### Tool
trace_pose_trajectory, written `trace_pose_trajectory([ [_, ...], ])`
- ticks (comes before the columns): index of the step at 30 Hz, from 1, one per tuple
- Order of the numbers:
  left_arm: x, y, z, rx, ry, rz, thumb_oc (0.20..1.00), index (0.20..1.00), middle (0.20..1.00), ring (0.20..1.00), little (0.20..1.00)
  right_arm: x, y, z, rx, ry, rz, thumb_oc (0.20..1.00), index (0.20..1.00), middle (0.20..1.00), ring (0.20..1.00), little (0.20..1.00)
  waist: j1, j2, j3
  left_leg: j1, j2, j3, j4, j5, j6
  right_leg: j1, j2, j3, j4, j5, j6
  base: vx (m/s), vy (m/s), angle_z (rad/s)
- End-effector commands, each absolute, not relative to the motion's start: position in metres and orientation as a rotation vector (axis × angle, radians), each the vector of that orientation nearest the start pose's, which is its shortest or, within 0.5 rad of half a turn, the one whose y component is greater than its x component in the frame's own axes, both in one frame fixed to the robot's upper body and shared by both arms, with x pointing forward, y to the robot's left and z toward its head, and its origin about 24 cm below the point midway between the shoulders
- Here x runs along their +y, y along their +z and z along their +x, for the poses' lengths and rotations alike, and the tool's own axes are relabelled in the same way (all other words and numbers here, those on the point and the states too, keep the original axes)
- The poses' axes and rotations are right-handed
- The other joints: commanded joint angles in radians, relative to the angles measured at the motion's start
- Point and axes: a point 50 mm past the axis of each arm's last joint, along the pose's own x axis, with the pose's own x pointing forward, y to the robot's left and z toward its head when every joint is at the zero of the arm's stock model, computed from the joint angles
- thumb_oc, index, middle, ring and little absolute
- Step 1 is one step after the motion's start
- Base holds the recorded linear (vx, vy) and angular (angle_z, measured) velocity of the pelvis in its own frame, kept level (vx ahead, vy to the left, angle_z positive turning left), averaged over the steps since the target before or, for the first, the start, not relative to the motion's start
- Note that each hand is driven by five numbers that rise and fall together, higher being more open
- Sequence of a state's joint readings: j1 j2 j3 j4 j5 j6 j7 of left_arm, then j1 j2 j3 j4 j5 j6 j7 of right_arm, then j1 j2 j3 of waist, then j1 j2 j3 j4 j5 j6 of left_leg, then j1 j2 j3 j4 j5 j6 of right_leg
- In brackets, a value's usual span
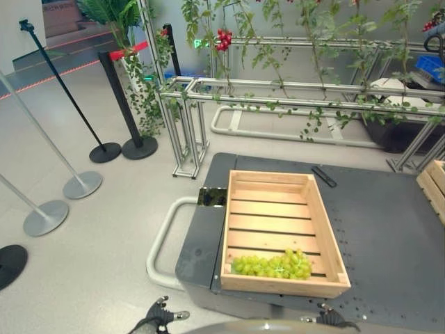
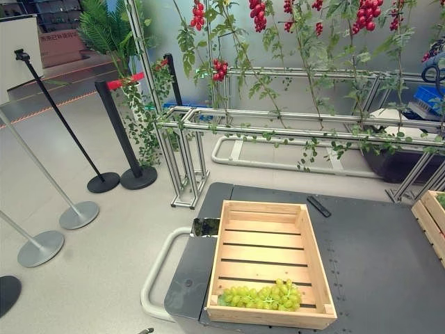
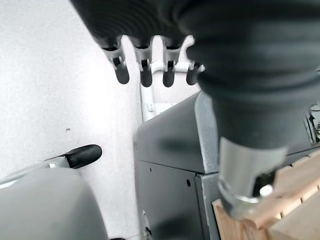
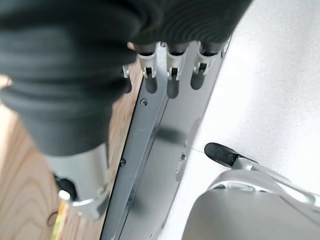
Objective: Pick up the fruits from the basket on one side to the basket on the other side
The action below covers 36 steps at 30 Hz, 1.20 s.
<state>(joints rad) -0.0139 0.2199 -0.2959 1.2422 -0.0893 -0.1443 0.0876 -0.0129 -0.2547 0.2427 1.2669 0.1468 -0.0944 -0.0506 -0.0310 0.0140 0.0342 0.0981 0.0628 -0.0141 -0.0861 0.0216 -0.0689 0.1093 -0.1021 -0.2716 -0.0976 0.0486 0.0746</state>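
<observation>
Clearly nothing is picked up yet: this is the start of the reach. Going left to right, the left hand shows at the bottom edge of the left eye view, low beside the near left corner of the dark table. In its own wrist view its fingers hang straight and apart, the thumb well away from them, with nothing between; it is over the floor just off the table's edge.

Next comes the crate, a slatted wooden box standing on the table's left part. The grapes, a green bunch, lie along its near wall, a little left of the middle. Nothing touches them.

The right hand sits at the bottom edge just past the crate's near right corner. In the right wrist view its fingers are likewise straight and loose, thumb apart, holding nothing, above the table rim with the crate's wood beside it.

Far right, a second crate stands at the table's edge, well apart from the first; what it holds I cannot tell.

So the step in hand is the approach to the grapes. The right hand looks the nearer to them and to the second crate. It would need to rise over the crate's near wall, come down on the bunch with fingers spread, and close gently round the bulk of it, since a bunch is soft and may shed grapes if pinched at one end.
</observation>
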Motion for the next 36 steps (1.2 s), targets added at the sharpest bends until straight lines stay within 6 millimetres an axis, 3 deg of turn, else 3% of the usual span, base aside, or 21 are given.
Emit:
trace_pose_trajectory([
  [1, 0.221, -0.153, 0.125, 1.033, -0.020, 0.386, 1.000, 1.000, 1.000, 1.000, 1.000, -0.233, -0.157, 0.109, 1.124, -0.058, -0.299, 1.000, 1.000, 1.000, 1.000, 1.000, 0.036, -0.065, 0.043, 0.005, -0.036, 0.002, 0.017, -0.053, 0.021, 0.012, -0.021, 0.022, 0.034, -0.057, 0.051, 0.00, 0.000, 0.00],
  [8, 0.219, -0.155, 0.121, 1.054, -0.012, 0.372, 1.000, 1.000, 1.000, 1.000, 1.000, -0.238, -0.156, 0.107, 1.132, -0.094, -0.293, 1.000, 1.000, 1.000, 1.000, 1.000, 0.027, -0.062, 0.038, 0.018, -0.032, 0.015, 0.007, -0.055, 0.020, 0.017, -0.020, 0.028, 0.027, -0.055, 0.053, 0.01, 0.006, 0.00],
  [11, 0.223, -0.143, 0.144, 0.917, 0.101, 0.284, 1.000, 1.000, 1.000, 1.000, 1.000, -0.250, -0.142, 0.135, 0.981, -0.257, -0.190, 1.000, 1.000, 1.000, 1.000, 1.000, 0.021, -0.061, 0.039, 0.024, -0.030, 0.023, 0.006, -0.057, 0.021, 0.017, -0.019, 0.039, 0.028, -0.053, 0.055, 0.01, 0.006, -0.01],
  [12, 0.223, -0.143, 0.144, 0.917, 0.101, 0.284, 1.000, 1.000, 1.000, 1.000, 1.000, -0.250, -0.142, 0.135, 0.981, -0.257, -0.190, 1.000, 1.000, 1.000, 1.000, 1.000, 0.022, -0.061, 0.039, 0.024, -0.030, 0.023, 0.006, -0.057, 0.021, 0.017, -0.019, 0.039, 0.028, -0.053, 0.055, -0.03, 0.017, -0.07],
  [13, 0.228, -0.123, 0.169, 0.751, 0.169, 0.219, 1.000, 1.000, 1.000, 1.000, 1.000, -0.257, -0.121, 0.165, 0.799, -0.316, -0.150, 1.000, 1.000, 1.000, 1.000, 1.000, 0.017, -0.061, 0.047, 0.023, -0.030, 0.030, 0.006, -0.055, 0.022, 0.010, -0.019, 0.047, 0.032, -0.051, 0.058, -0.02, 0.013, -0.06],
  [14, 0.229, -0.123, 0.168, 0.752, 0.169, 0.220, 1.000, 1.000, 1.000, 1.000, 1.000, -0.257, -0.122, 0.164, 0.801, -0.316, -0.150, 1.000, 1.000, 1.000, 1.000, 1.000, 0.018, -0.061, 0.046, 0.024, -0.030, 0.030, 0.006, -0.056, 0.022, 0.011, -0.019, 0.048, 0.033, -0.051, 0.058, -0.04, 0.025, -0.10],
  [15, 0.234, -0.096, 0.190, 0.576, 0.167, 0.205, 1.000, 1.000, 1.000, 1.000, 1.000, -0.269, -0.100, 0.182, 0.662, -0.343, -0.166, 1.000, 1.000, 1.000, 1.000, 1.000, 0.016, -0.061, 0.051, 0.023, -0.029, 0.034, 0.005, -0.055, 0.022, 0.005, -0.020, 0.049, 0.035, -0.049, 0.061, -0.02, 0.012, -0.09],
  [16, 0.234, -0.097, 0.189, 0.578, 0.167, 0.206, 1.000, 1.000, 1.000, 1.000, 1.000, -0.268, -0.100, 0.181, 0.663, -0.343, -0.166, 1.000, 1.000, 1.000, 1.000, 1.000, 0.016, -0.061, 0.050, 0.023, -0.029, 0.034, 0.005, -0.055, 0.022, 0.005, -0.020, 0.050, 0.036, -0.050, 0.061, -0.03, 0.021, -0.07],
  [18, 0.242, -0.057, 0.211, 0.371, 0.178, 0.203, 1.000, 1.000, 1.000, 1.000, 1.000, -0.282, -0.075, 0.201, 0.529, -0.384, -0.174, 1.000, 1.000, 1.000, 1.000, 1.000, 0.017, -0.064, 0.052, 0.020, -0.027, 0.038, 0.004, -0.055, 0.023, 0.001, -0.022, 0.052, 0.038, -0.047, 0.065, -0.02, 0.010, -0.02],
  [21, 0.249, -0.026, 0.224, 0.226, 0.205, 0.195, 1.000, 1.000, 1.000, 1.000, 1.000, -0.286, -0.049, 0.218, 0.397, -0.388, -0.190, 1.000, 1.000, 1.000, 1.000, 1.000, 0.016, -0.071, 0.050, 0.015, -0.028, 0.042, 0.002, -0.048, 0.026, -0.009, -0.025, 0.054, 0.042, -0.039, 0.065, -0.02, 0.014, -0.05],
  [23, 0.250, -0.020, 0.226, 0.197, 0.209, 0.195, 1.000, 1.000, 1.000, 1.000, 1.000, -0.286, -0.042, 0.222, 0.364, -0.392, -0.192, 1.000, 1.000, 1.000, 1.000, 1.000, 0.016, -0.072, 0.050, 0.021, -0.026, 0.044, 0.001, -0.058, 0.025, -0.003, -0.022, 0.055, 0.041, -0.045, 0.066, 0.00, 0.000, 0.00],
  [24, 0.250, 0.000, 0.232, 0.104, 0.209, 0.184, 1.000, 1.000, 1.000, 1.000, 1.000, -0.286, -0.025, 0.229, 0.276, -0.399, -0.195, 1.000, 1.000, 1.000, 1.000, 1.000, 0.016, -0.076, 0.051, 0.017, -0.028, 0.047, 0.000, -0.051, 0.027, -0.011, -0.024, 0.057, 0.042, -0.038, 0.065, 0.00, 0.000, 0.00],
  [26, 0.250, 0.016, 0.234, 0.033, 0.209, 0.177, 1.000, 1.000, 1.000, 1.000, 1.000, -0.286, -0.011, 0.233, 0.202, -0.409, -0.195, 1.000, 1.000, 1.000, 1.000, 1.000, 0.016, -0.078, 0.050, 0.020, -0.027, 0.052, -0.001, -0.054, 0.028, -0.011, -0.024, 0.060, 0.040, -0.038, 0.065, 0.00, 0.000, 0.00],
  [28, 0.250, 0.021, 0.234, 0.009, 0.207, 0.171, 1.000, 1.000, 1.000, 1.000, 1.000, -0.286, -0.005, 0.234, 0.173, -0.412, -0.206, 1.000, 1.000, 1.000, 1.000, 1.000, 0.015, -0.078, 0.050, 0.021, -0.028, 0.054, -0.001, -0.055, 0.029, -0.010, -0.024, 0.060, 0.038, -0.037, 0.066, 0.00, 0.000, 0.00],
  [29, 0.249, 0.033, 0.235, -0.051, 0.208, 0.158, 1.000, 1.000, 1.000, 1.000, 1.000, -0.287, 0.010, 0.237, 0.101, -0.425, -0.222, 1.000, 1.000, 1.000, 1.000, 1.000, 0.014, -0.078, 0.052, 0.023, -0.028, 0.057, -0.001, -0.057, 0.031, -0.009, -0.025, 0.063, 0.036, -0.036, 0.067, 0.00, 0.000, 0.00],
  [31, 0.249, 0.036, 0.236, -0.066, 0.208, 0.150, 1.000, 1.000, 1.000, 1.000, 1.000, -0.287, 0.014, 0.238, 0.081, -0.423, -0.232, 1.000, 1.000, 1.000, 1.000, 1.000, 0.014, -0.079, 0.053, 0.024, -0.028, 0.060, -0.001, -0.058, 0.031, -0.008, -0.025, 0.066, 0.035, -0.035, 0.067, 0.00, 0.006, -0.03],
  [32, 0.248, 0.050, 0.237, -0.126, 0.199, 0.137, 1.000, 1.000, 1.000, 1.000, 1.000, -0.287, 0.029, 0.241, 0.012, -0.425, -0.261, 1.000, 1.000, 1.000, 1.000, 1.000, 0.013, -0.079, 0.056, 0.025, -0.028, 0.062, -0.001, -0.060, 0.033, -0.009, -0.025, 0.070, 0.035, -0.036, 0.067, 0.00, 0.015, -0.06],
  [34, 0.247, 0.055, 0.237, -0.148, 0.192, 0.136, 1.000, 1.000, 1.000, 1.000, 1.000, -0.288, 0.034, 0.241, -0.009, -0.428, -0.271, 1.000, 1.000, 1.000, 1.000, 1.000, 0.014, -0.079, 0.056, 0.027, -0.028, 0.064, -0.001, -0.061, 0.034, -0.010, -0.025, 0.072, 0.036, -0.037, 0.068, 0.01, 0.014, -0.05],
  [36, 0.245, 0.070, 0.238, -0.215, 0.175, 0.128, 1.000, 1.000, 1.000, 1.000, 1.000, -0.285, 0.051, 0.246, -0.081, -0.404, -0.308, 1.000, 1.000, 1.000, 1.000, 1.000, 0.013, -0.083, 0.059, 0.027, -0.030, 0.068, 0.001, -0.062, 0.036, -0.012, -0.026, 0.074, 0.037, -0.034, 0.069, 0.00, 0.010, -0.02],
])
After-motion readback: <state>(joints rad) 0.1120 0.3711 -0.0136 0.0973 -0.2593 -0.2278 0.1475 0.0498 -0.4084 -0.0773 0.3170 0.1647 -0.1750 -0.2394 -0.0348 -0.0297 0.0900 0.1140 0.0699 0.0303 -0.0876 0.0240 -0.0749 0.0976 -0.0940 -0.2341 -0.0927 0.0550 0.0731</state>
